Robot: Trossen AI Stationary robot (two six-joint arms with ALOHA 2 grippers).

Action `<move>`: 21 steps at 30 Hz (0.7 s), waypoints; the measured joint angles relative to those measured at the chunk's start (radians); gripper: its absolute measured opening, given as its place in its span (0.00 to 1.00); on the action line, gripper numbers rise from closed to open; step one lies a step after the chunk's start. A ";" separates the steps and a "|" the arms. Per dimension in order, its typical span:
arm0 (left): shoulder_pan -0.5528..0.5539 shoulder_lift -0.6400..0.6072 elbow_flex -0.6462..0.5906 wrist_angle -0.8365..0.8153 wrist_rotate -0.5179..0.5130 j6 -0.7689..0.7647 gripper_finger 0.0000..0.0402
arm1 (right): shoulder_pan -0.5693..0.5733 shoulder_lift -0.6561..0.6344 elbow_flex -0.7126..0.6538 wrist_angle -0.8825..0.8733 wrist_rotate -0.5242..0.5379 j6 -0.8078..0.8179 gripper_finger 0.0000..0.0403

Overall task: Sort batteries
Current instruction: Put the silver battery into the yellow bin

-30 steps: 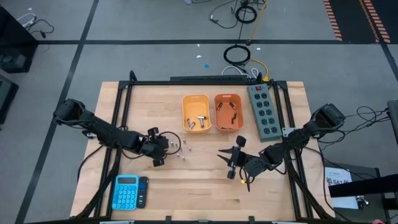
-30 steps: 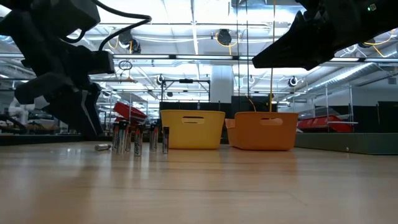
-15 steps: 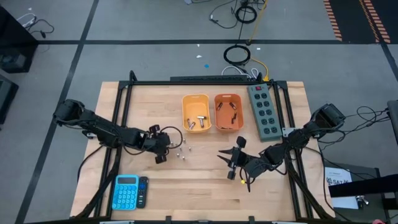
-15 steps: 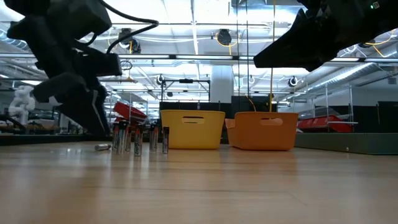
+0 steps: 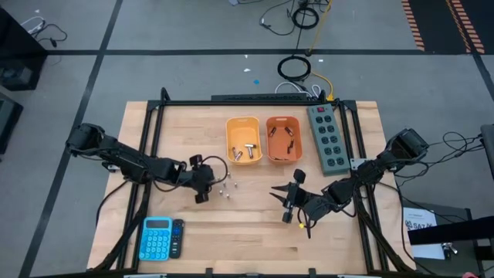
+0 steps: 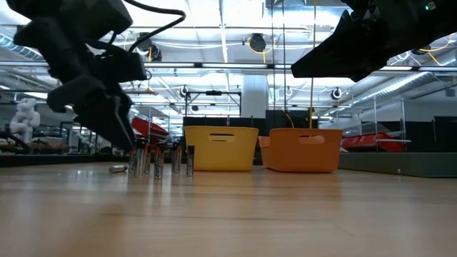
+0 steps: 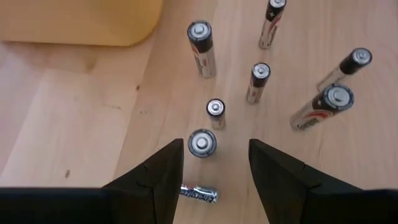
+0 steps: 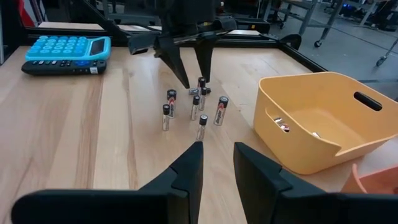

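Observation:
Several small batteries stand upright on the wooden table, left of centre; they also show in the left wrist view, the right wrist view and the low view. One battery lies flat on its side. My left gripper is open, slanting down over the group's far-left end. Its fingers stand on either side of one upright battery without touching it. My right gripper is open and empty, above the table right of centre. More batteries lie in the yellow bin and the orange bin.
The two bins stand side by side at the table's far middle. A green power strip lies to their right. A blue calculator lies at the near left. Bare wood lies between the two grippers.
My left gripper has gone toward the table's right edge, up to the standing batteries. The batteries have stayed where they were.

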 joint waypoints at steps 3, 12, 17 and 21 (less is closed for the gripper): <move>0.004 0.000 0.000 0.017 0.000 0.016 0.48 | 0.000 0.000 0.000 0.000 0.000 0.000 0.20; 0.035 0.000 0.000 0.022 -0.001 0.043 0.48 | 0.000 0.000 0.000 0.000 0.000 -0.002 0.20; 0.046 0.000 0.000 0.039 0.017 0.070 0.48 | 0.000 0.000 0.000 0.000 0.000 -0.003 0.20; 0.051 0.001 0.000 0.034 0.023 0.071 0.48 | 0.000 0.000 0.000 0.000 0.001 -0.003 0.20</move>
